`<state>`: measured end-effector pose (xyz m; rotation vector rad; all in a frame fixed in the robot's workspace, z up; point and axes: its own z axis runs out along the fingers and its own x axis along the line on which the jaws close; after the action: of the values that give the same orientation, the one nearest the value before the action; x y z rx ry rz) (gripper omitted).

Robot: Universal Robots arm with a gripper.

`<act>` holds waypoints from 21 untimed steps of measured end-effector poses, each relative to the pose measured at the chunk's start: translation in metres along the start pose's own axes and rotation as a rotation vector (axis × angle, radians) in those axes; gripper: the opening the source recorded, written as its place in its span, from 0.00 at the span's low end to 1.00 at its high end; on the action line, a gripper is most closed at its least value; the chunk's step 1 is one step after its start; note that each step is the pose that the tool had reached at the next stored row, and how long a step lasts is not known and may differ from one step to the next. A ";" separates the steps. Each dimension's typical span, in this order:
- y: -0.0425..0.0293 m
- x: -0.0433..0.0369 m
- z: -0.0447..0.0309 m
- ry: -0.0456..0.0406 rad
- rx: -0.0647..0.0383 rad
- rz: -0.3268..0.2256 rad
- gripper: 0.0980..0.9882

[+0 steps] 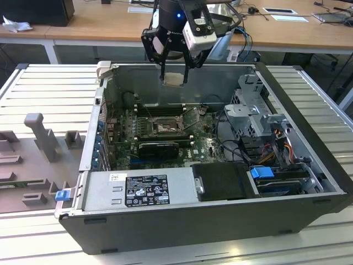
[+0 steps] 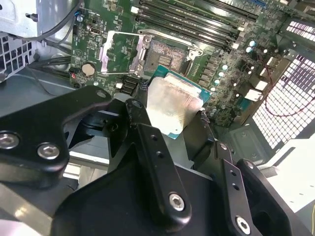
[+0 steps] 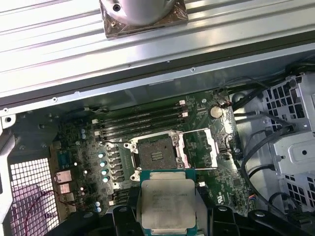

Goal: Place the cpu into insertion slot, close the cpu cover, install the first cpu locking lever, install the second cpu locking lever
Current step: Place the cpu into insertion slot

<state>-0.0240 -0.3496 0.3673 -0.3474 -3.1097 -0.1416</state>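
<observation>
Overhead, one gripper hangs above the open computer case, its two fingers pinched on opposite edges of a single cpu, which is held flat with its pale face up, clear of the board and well above it. In both wrist views the cpu sits between the black fingers, with its green rim showing past the metal lid. Below it lies one insertion slot, uncovered, its dark frame and brownish centre fully exposed. One cpu cover is folded back beside the slot, on the exterior view's right of it. Four long memory slots run along the slot's far edge. A black card with a ribbed top stands just beside its near edge. On the exterior view's right a drive cage and a bundle of cables crowd that side of the board, apart from the slot. The case's upper side is open, so the space straight above the slot is free.
</observation>
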 end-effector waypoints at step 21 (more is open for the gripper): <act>-0.0009 -0.0002 0.0097 -0.0223 0.012 0.217 0.49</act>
<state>-0.0241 -0.3496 0.3575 -0.6867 -3.0651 -0.1178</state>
